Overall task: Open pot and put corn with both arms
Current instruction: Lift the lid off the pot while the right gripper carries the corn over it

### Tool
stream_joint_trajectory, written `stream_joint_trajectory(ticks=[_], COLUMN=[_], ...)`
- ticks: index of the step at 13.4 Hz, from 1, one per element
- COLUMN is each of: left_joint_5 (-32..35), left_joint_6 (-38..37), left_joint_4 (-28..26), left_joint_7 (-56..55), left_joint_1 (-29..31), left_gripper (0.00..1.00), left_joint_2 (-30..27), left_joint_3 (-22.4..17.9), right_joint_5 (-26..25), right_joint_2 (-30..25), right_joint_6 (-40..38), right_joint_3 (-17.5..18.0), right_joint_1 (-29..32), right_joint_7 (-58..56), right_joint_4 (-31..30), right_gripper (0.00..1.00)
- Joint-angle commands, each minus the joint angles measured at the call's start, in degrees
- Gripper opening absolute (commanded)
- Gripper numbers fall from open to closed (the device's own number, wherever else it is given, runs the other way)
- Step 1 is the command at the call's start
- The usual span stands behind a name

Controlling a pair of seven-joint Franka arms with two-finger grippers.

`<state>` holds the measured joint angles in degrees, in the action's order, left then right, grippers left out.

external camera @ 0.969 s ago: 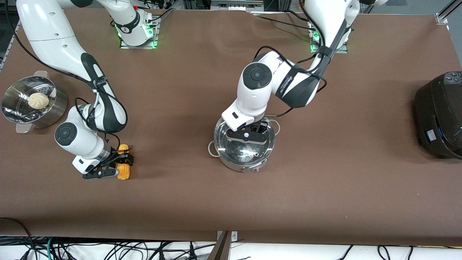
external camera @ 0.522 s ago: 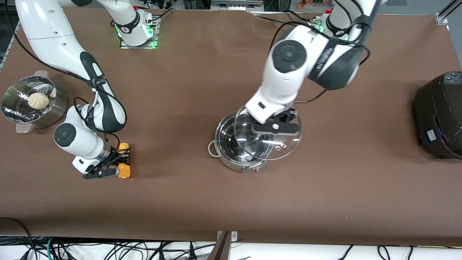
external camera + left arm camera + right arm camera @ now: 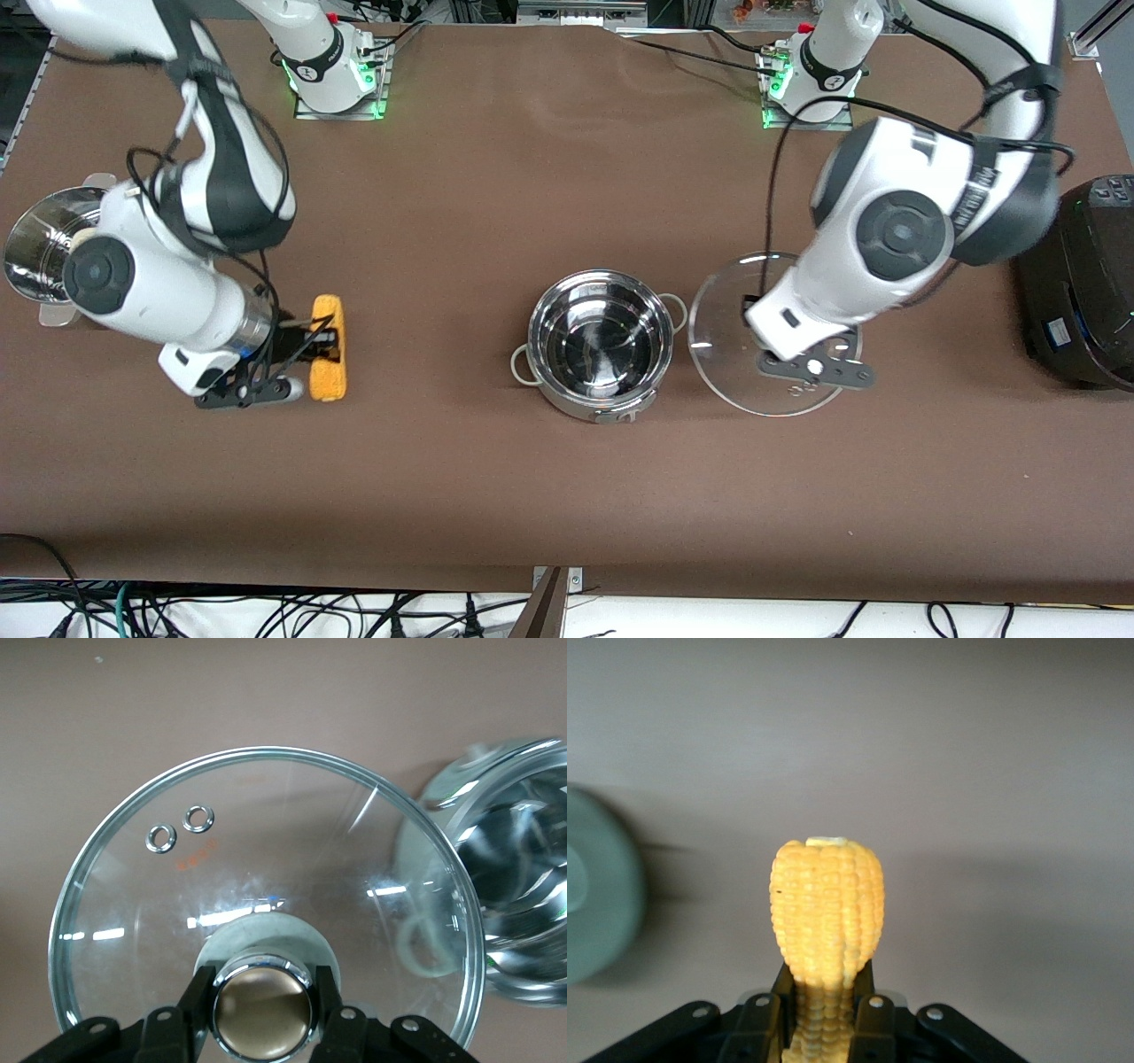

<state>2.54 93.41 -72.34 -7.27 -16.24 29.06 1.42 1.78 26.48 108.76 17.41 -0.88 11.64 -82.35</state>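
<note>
The steel pot [image 3: 598, 341] stands open and empty in the middle of the table; it also shows in the left wrist view [image 3: 523, 904]. My left gripper [image 3: 808, 365] is shut on the round knob [image 3: 262, 1008] of the glass lid [image 3: 744, 354], holding it over the table beside the pot, toward the left arm's end. The lid [image 3: 266, 859] is level. My right gripper [image 3: 306, 347] is shut on the yellow corn cob [image 3: 330, 377] and holds it above the table toward the right arm's end. In the right wrist view the corn [image 3: 828, 904] sticks out past my right gripper [image 3: 827, 1010].
A steel steamer pot [image 3: 35, 244] stands at the right arm's end, partly hidden by that arm. A large black rice cooker [image 3: 1081, 283] stands at the left arm's end, close to the left arm's elbow.
My left gripper lifted the lid off the pot and carried it toward the left arm's end. My right gripper raised the corn off the table.
</note>
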Motion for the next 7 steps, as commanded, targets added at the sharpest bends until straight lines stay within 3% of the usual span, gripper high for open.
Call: stream_joint_trajectory(ticks=[1, 4, 7], left_joint_5=[0.8, 0.53, 0.44], left_joint_6=[1.15, 6.85, 20.19], left_joint_4=[-5.43, -12.8, -27.98], left_joint_7=[11.01, 17.89, 20.36], left_joint_1=[6.63, 11.05, 13.95], left_gripper=[0.22, 0.21, 0.21], left_joint_2=[-2.61, -3.83, -7.69], left_joint_3=[0.95, 1.13, 1.22], right_joint_5=[-0.2, -1.86, -5.46], right_joint_2=[1.46, 3.65, 9.18], right_joint_6=[-4.87, -2.6, 3.19], right_joint_3=[4.64, 4.38, 4.3], right_joint_1=[-3.67, -12.72, -20.46], right_joint_7=[11.51, 24.26, 36.57], right_joint_4=[7.44, 11.58, 15.97], right_gripper=[0.04, 0.04, 0.04])
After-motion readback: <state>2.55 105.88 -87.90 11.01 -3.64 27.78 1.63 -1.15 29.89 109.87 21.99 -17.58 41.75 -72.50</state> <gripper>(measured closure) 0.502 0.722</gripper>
